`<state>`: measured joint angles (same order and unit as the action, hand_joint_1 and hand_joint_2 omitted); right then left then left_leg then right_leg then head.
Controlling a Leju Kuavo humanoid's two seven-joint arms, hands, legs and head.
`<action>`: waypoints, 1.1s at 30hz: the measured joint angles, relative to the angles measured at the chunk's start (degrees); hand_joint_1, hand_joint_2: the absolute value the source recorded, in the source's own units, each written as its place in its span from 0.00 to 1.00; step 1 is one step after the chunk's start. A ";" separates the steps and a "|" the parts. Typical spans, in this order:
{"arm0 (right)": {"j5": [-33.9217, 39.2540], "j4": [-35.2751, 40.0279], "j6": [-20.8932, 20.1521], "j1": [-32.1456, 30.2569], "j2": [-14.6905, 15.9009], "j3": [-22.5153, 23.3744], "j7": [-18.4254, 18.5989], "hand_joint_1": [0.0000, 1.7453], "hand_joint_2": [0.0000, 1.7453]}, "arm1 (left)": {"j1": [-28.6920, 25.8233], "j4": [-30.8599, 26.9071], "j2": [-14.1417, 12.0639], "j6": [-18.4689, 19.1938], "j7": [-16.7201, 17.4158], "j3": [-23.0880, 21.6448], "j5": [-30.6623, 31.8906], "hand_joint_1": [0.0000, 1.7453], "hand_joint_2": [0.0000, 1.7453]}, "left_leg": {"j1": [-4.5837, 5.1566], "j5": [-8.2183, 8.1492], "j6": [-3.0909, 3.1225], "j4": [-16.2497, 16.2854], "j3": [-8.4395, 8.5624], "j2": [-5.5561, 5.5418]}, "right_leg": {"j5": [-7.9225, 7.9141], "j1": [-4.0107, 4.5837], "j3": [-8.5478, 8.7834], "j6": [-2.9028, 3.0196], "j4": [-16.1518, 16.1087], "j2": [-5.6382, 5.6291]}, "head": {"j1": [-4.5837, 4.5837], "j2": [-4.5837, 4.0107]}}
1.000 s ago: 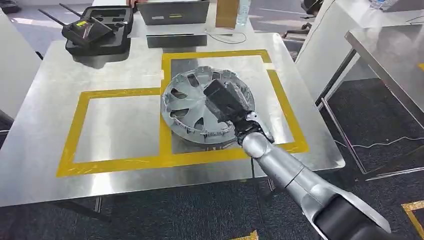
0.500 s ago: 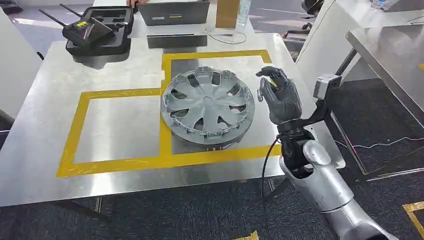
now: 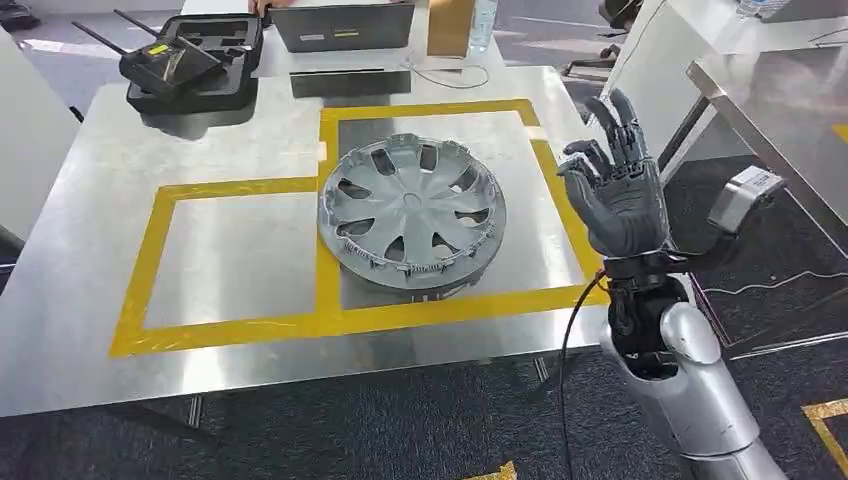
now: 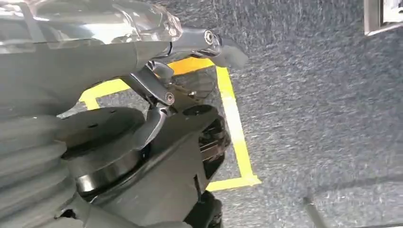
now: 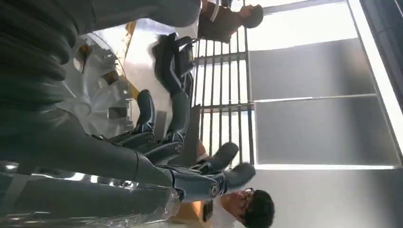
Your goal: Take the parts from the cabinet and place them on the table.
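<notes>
A grey wheel hubcap (image 3: 412, 212) lies flat on the steel table (image 3: 90, 300), across the yellow tape line (image 3: 330, 250) between two marked rectangles. My right hand (image 3: 615, 190) is raised to the right of the hubcap, clear of it, fingers spread and holding nothing. In the right wrist view the same hand's fingers (image 5: 176, 137) are spread apart, with the hubcap (image 5: 95, 95) behind them. My left hand's fingers stick out over the carpet in the left wrist view.
At the table's far edge stand a black case (image 3: 190, 60) holding a device with antennas, a laptop (image 3: 345, 25) and a brown box (image 3: 452, 25). A second steel table (image 3: 780, 90) stands to the right. Two people (image 5: 247, 209) stand beyond the table.
My right hand lay on the hubcap a second ago. It let go, moved off to the right and rose, and its fingers have spread. The hubcap stays on the table.
</notes>
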<state>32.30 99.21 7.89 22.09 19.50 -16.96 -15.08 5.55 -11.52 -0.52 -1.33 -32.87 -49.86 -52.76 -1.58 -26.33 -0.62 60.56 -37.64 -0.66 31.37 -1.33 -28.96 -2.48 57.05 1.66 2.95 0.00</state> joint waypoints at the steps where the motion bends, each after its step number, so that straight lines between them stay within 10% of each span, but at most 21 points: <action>1: -0.72 1.39 0.11 -0.45 0.46 0.96 0.02 0.00 1.00 | 0.00 0.00 -0.13 0.09 -0.35 0.00 -0.26 0.00 0.00 | 0.01 -0.01 0.01 -0.01 0.03 0.18 | 0.00 0.00 -0.01 0.00 0.00 -0.11 | 0.00 0.00; 20: -3.52 8.00 -1.18 -2.81 2.34 4.39 2.32 0.00 1.00 | 0.07 0.00 -0.48 -3.32 2.28 0.00 -2.40 0.00 0.00 | 0.03 -0.24 0.05 -0.12 0.24 0.82 | 0.04 0.01 0.02 0.06 0.00 -0.55 | -0.07 0.00; 25: -3.60 8.50 -1.36 -2.82 2.32 4.30 2.99 0.00 1.00 | 0.10 0.02 -0.52 -4.85 4.39 0.04 -3.52 0.00 0.00 | 0.21 0.33 1.91 -1.52 1.05 1.07 | -0.47 -0.44 0.98 -1.32 -1.30 -0.66 | -1.10 0.00; 27: -3.74 8.52 -1.38 -2.75 2.34 4.30 3.08 0.00 1.00 | 0.20 0.02 -0.46 -5.14 4.59 0.04 -3.63 0.00 0.00 | 0.32 0.83 2.31 -2.47 1.54 1.19 | 2.74 -0.40 -0.30 -1.12 2.13 -1.07 | -0.63 0.00; 30: -3.78 8.48 -1.36 -3.16 2.36 4.24 3.24 0.00 1.00 | 0.23 0.02 -0.31 -5.16 4.79 0.07 -3.67 0.00 0.00 | 0.83 0.85 2.36 -2.48 1.49 1.19 | 8.65 -0.29 -6.00 -1.22 15.45 -1.41 | 0.11 0.00; 33: -3.78 8.46 -1.38 -3.22 2.34 4.04 3.34 0.00 1.00 | 0.23 0.02 -0.31 -5.05 4.90 0.07 -3.67 0.00 0.00 | 0.97 1.00 2.17 -2.45 1.48 1.06 | 3.91 -0.31 -4.38 -1.03 11.59 -1.42 | 0.28 0.00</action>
<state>28.52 107.67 6.51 18.87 21.84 -12.92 -11.74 5.78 -11.50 -0.83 -6.38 -27.98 -49.79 -56.43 -0.62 -25.33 1.55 58.11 -36.16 0.40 35.27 -1.65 -33.35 -3.52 68.64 0.24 3.24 0.00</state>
